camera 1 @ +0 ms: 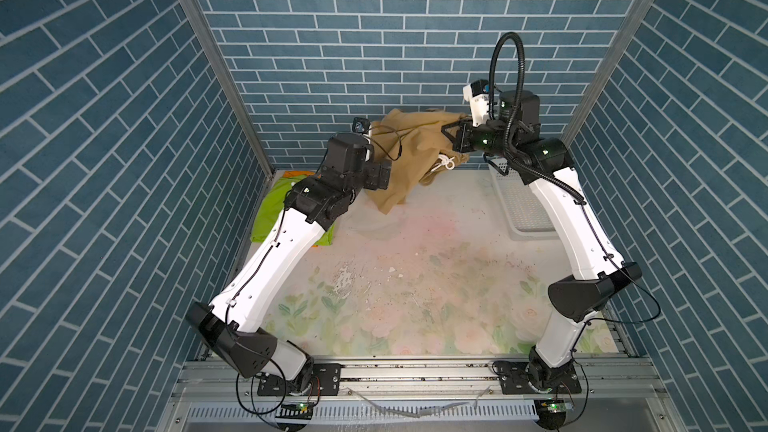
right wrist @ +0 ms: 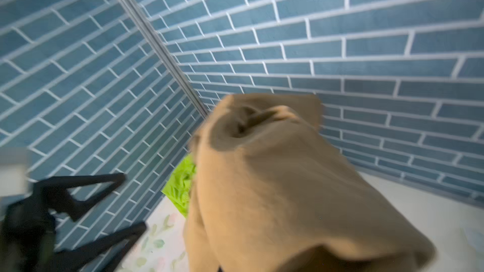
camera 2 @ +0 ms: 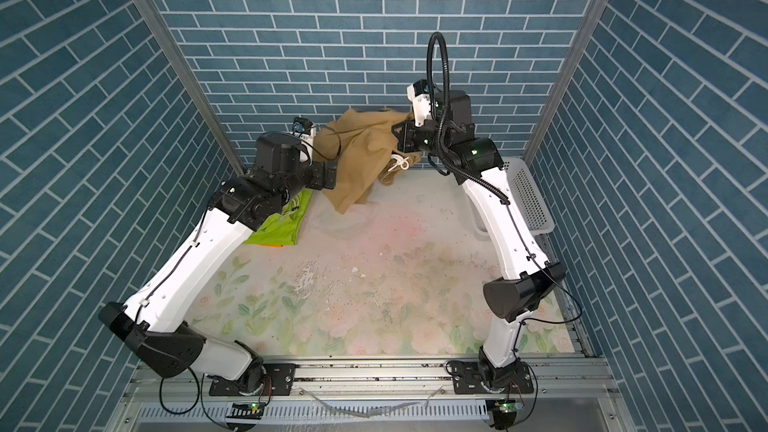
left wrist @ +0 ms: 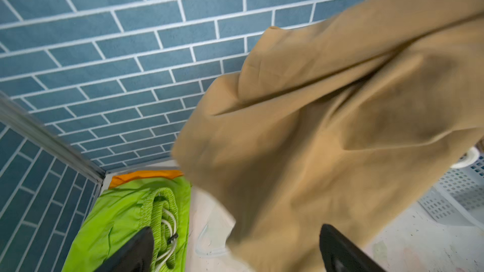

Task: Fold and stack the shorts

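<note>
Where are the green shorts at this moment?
In both top views the green shorts lie by the far left wall, on the orange shorts, under the left arm.

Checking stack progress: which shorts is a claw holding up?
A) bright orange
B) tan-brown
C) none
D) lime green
B: the tan-brown shorts hang from the shut right claw, while the lime green shorts lie on the orange shorts in the corner.

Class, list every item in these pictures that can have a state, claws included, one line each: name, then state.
left claw: open, holding nothing
right claw: shut on the tan shorts
tan shorts: unfolded, hanging from the right claw
orange shorts: flat, mostly covered by the green shorts
green shorts: folded, lying on the orange shorts
basket: upright, nothing visible inside
</note>
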`<state>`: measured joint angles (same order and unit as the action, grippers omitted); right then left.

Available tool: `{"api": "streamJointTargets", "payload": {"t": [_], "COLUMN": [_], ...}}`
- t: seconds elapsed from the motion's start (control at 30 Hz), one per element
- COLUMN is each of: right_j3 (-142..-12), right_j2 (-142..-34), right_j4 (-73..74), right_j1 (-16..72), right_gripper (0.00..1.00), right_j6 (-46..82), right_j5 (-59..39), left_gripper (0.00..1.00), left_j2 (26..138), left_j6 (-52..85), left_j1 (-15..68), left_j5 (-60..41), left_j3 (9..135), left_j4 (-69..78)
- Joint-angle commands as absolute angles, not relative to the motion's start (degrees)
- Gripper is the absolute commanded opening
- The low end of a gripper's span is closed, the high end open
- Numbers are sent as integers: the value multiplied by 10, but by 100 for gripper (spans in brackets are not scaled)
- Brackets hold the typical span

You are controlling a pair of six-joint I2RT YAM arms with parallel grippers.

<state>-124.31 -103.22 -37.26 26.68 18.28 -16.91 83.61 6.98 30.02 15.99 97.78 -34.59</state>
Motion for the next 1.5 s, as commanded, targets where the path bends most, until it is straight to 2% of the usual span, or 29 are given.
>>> {"api": "streamJointTargets", "payload": {"t": [0.0, 0.07, 0.2, 0.33, 0.47, 0.63, 0.73, 0.83, 0.9, 0.97, 1.03, 1.07, 1.33, 1.47], "right_j3": [-1089, -998, -846, -761, -683, -627, -637, -665, -689, -713, -735, -747, -907, -1000], "right_j2": [-1051, -1048, -1015, -975, -950, -951, -979, -1013, -1025, -1021, -1000, -985, -876, -898], "right_j4": [-351, -330, -282, -270, -254, -220, -194, -177, -180, -198, -229, -246, -394, -407], "right_j1": [242, 227, 208, 211, 211, 207, 208, 212, 212, 212, 206, 201, 181, 227], "right_gripper": [19, 32, 66, 88, 98, 98, 93, 76, 55, 22, 2, 0, 0, 0], "right_j6": [210, 232, 254, 256, 271, 281, 291, 299, 299, 294, 284, 278, 209, 207], "right_j5": [-140, -140, -152, -145, -128, -118, -138, -145, -143, -124, -91, -82, 13, 0], "left_gripper": [100, 100, 100, 100, 100, 100, 100, 100, 100, 100, 100, 100, 100, 100], "left_j2": [819, 812, 816, 836, 855, 863, 868, 874, 875, 874, 871, 869, 864, 845], "left_j6": [109, 113, 123, 157, 186, 211, 223, 229, 229, 229, 228, 227, 223, 221], "left_j1": [274, 266, 263, 263, 264, 280, 291, 306, 314, 318, 320, 319, 319, 299], "left_j5": [131, 122, 94, 38, -1, -28, -36, -42, -39, -38, -35, -34, -39, -36], "left_j3": [927, 909, 873, 825, 781, 742, 731, 728, 728, 728, 729, 730, 775, 803], "left_j4": [-339, -343, -349, -335, -312, -287, -282, -283, -287, -291, -296, -297, -305, -314]}}
